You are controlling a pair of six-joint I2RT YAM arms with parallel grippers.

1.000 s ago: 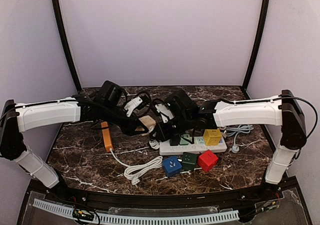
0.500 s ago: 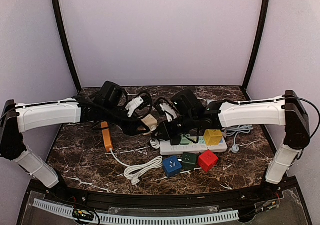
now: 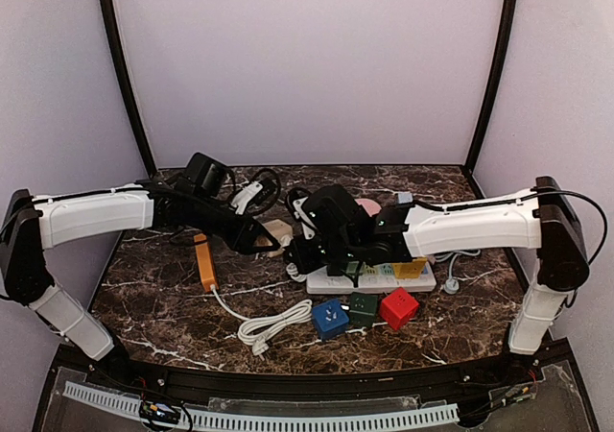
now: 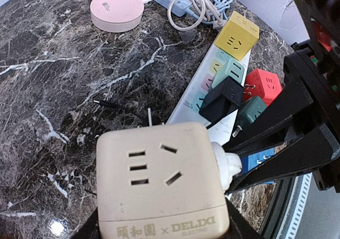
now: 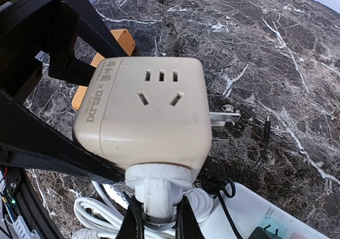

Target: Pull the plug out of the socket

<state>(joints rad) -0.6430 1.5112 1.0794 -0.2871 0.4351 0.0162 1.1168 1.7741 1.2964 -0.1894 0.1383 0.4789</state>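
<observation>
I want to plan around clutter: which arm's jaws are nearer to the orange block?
Left. The left arm holds the beige cube in its jaws just right of the orange block; the right arm pinches the plug beyond the cube.

This looks like a robot test cell in a lab. Two white-and-black arms, the left arm (image 3: 91, 216) and the right arm (image 3: 480, 223), are bolted at the near edge of a dark marble-patterned table (image 3: 153, 298). Plain pale walls (image 3: 307, 67) and black frame posts (image 3: 493, 67) box it in. The tabletop carries practice props — a power strip (image 3: 328, 284), loose coloured cube sockets (image 3: 398, 307), a coiled white cable (image 3: 273, 324), and a beige cube socket (image 4: 159, 180) with a white plug (image 4: 227, 163) in it. A white slotted strip (image 3: 288, 420) along the front looks like cable ducting, though it is too small to be sure.
</observation>
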